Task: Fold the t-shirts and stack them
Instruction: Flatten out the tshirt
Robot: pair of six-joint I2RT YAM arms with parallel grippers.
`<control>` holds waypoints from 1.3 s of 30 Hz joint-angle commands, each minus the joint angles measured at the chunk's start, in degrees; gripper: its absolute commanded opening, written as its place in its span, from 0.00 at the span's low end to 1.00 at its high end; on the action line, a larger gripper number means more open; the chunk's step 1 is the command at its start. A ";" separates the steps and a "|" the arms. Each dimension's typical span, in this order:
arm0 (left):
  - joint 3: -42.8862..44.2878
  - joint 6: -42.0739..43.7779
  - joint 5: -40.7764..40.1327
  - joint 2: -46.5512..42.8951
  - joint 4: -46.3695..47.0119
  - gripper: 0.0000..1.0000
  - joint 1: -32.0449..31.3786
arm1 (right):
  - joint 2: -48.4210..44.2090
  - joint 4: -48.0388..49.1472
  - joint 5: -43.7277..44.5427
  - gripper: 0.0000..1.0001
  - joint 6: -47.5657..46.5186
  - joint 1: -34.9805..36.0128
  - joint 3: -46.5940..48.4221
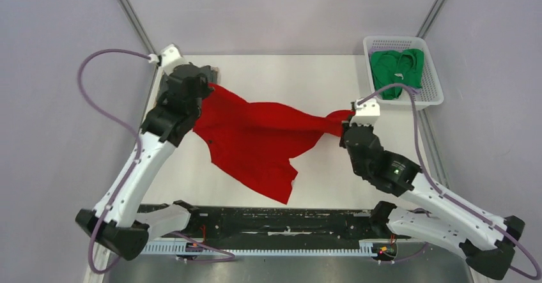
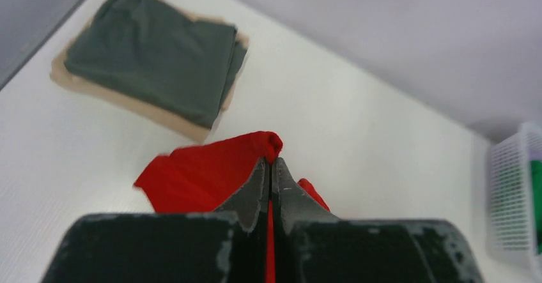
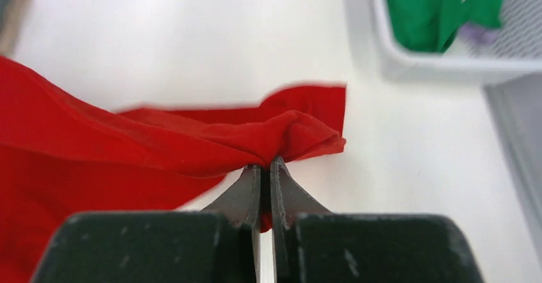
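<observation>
White tabletop [image 1: 287,78]. Bright red cloth t-shirt [image 1: 255,139] stretched mid-table between arms. Folded dark grey t-shirt [image 2: 153,50] atop tan t-shirt [image 2: 121,101], far left. White plastic lattice basket [image 1: 434,82], far right, holding green t-shirt [image 1: 396,66]. Left gripper [image 2: 271,165], right gripper [image 3: 266,168]: jaws clamped on opposite ends of red cloth.

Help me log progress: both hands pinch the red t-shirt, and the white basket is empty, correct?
Not empty: the top external view shows the white basket holding a green t-shirt. The left hand and right hand do both pinch the red t-shirt.
</observation>
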 commanded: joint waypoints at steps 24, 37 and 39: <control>49.33 13.96 24.55 -15.43 -2.97 0.02 0.65 | -14.09 5.09 -36.03 0.00 -22.98 -0.18 39.09; 37.23 18.05 9.65 -2.32 4.48 0.02 2.32 | -9.20 4.50 -1.19 0.01 -22.62 -0.15 29.00; 32.72 18.56 3.26 2.63 5.92 0.02 2.32 | -5.35 5.59 14.55 0.01 -22.39 -0.18 24.32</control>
